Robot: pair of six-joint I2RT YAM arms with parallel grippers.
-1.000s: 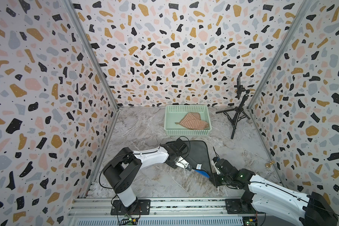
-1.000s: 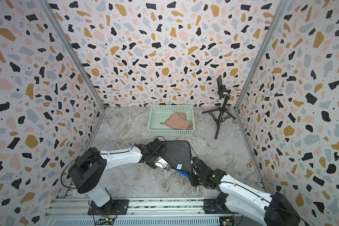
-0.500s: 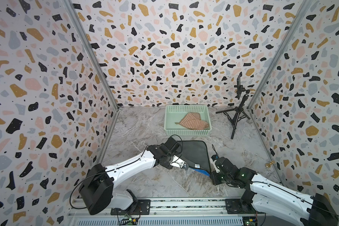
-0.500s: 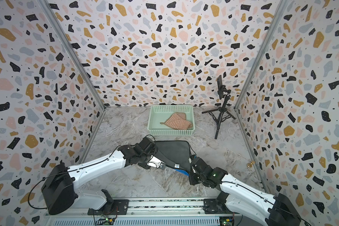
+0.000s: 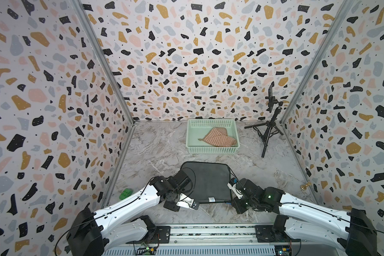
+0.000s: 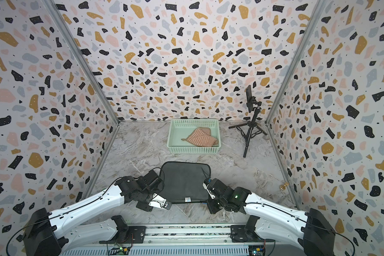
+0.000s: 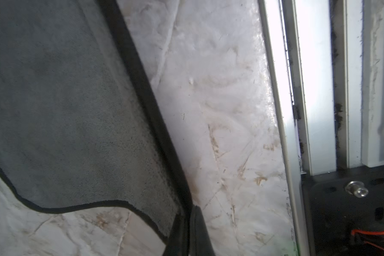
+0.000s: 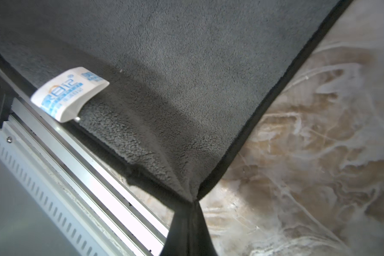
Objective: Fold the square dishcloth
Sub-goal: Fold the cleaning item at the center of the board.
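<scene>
Left tool (image 5: 195, 204) and right tool (image 5: 233, 202) each clamp 1 near dishcloth (image 5: 208, 184) corner.

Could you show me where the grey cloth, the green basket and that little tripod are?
cloth (image 5: 208, 181): in a top view, the middle of its flat grey surface.
basket (image 5: 212, 150): in a top view, its near wall.
tripod (image 5: 271, 127): in a top view, where its legs meet.

A marbled grey-white tabletop (image 5: 160, 150) carries a dark grey square dishcloth (image 5: 208, 181), spread beyond both pairs of jaws. Farther beyond stand a pale green plastic basket (image 5: 212, 150) and a black tripod (image 5: 268, 136).
</scene>
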